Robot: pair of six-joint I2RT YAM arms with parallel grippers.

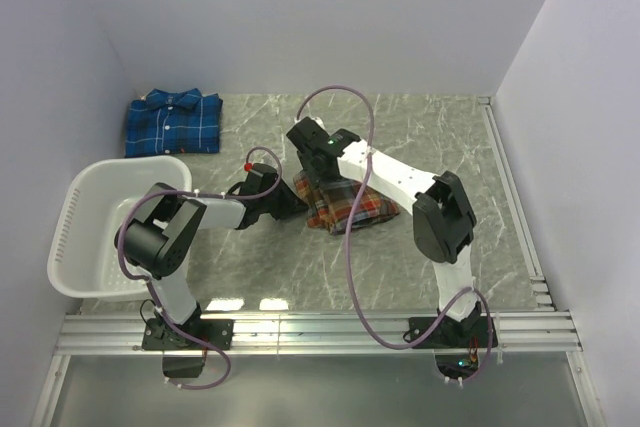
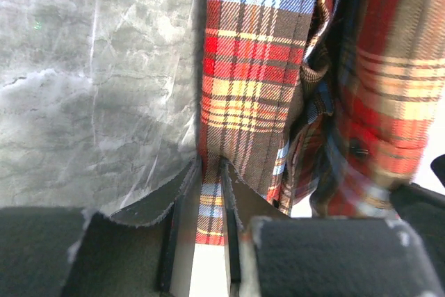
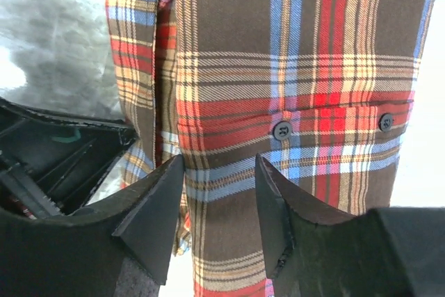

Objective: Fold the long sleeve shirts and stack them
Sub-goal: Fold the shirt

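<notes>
Near the middle of the tabletop [image 1: 450,137] the red plaid shirt [image 1: 350,207] lay bunched and partly folded between the two arms. At its left edge the left end effector [image 2: 211,166] was pinched together on a narrow strip of the cloth, with the rest of the shirt spreading away beyond its fingers. The right end effector [image 3: 219,165] stood over the shirt's far side with its fingers [image 3: 156,206] apart. The buttoned front showed in the gap, and I could not tell whether they touched the cloth. The blue plaid shirt [image 1: 172,125] sat folded at the far left corner, well apart from both, beyond the white basket [image 1: 62,247].
</notes>
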